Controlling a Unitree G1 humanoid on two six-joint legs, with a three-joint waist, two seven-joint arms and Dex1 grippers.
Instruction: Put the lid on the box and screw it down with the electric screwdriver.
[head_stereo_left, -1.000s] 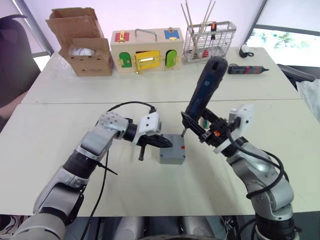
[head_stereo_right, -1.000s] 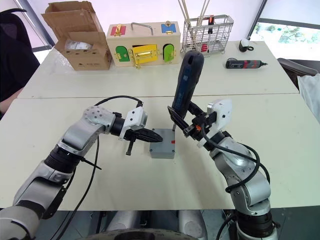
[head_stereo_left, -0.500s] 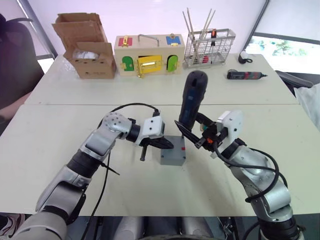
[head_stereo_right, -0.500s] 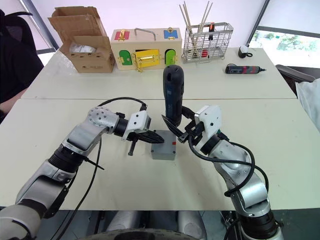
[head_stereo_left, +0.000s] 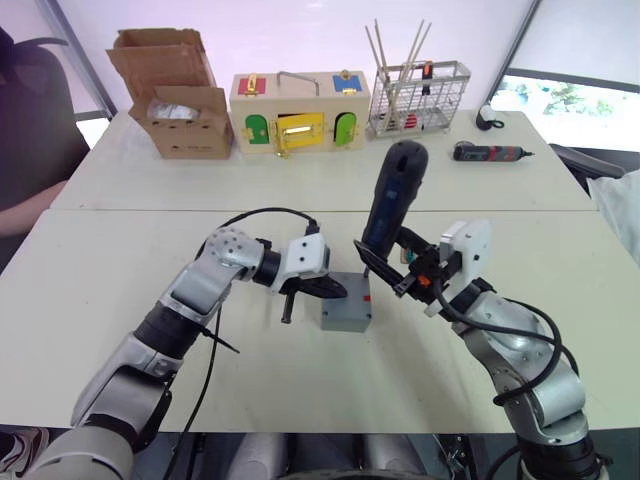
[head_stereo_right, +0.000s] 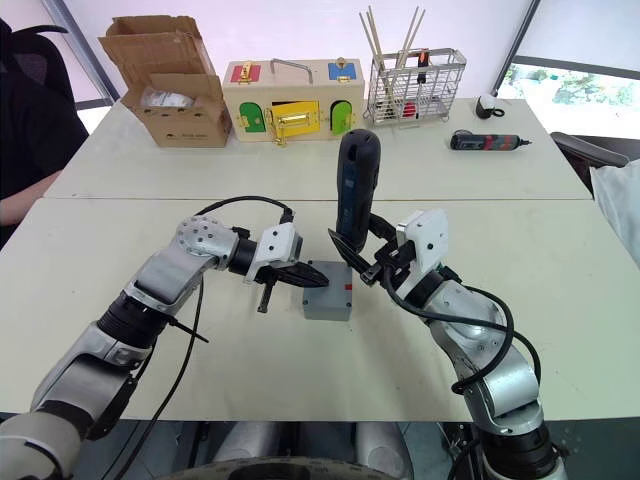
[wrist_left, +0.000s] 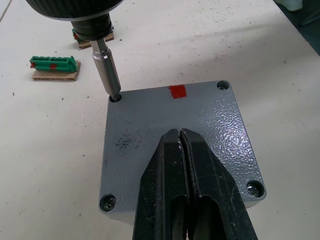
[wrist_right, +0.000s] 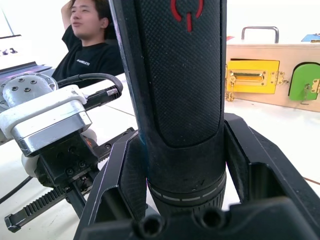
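On the bench (head_stereo_left: 90, 300), the lid (wrist_left: 165, 130) is sitting on the box (head_stereo_left: 345, 316), pressed by the left end effector (wrist_left: 182, 145), fingers closed together. The right end effector (head_stereo_right: 368, 262), gripping the electric screwdriver (head_stereo_right: 354, 195), is tilting more upright than a second ago, seating its bit in a corner hole.

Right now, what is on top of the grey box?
The lid covers the box, hiding its inside. The shut left gripper presses on it, and the electric screwdriver, held by the right gripper, stands in one corner hole.

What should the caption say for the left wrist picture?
Left gripper pressing the lid while the electric screwdriver works a corner screw hole.
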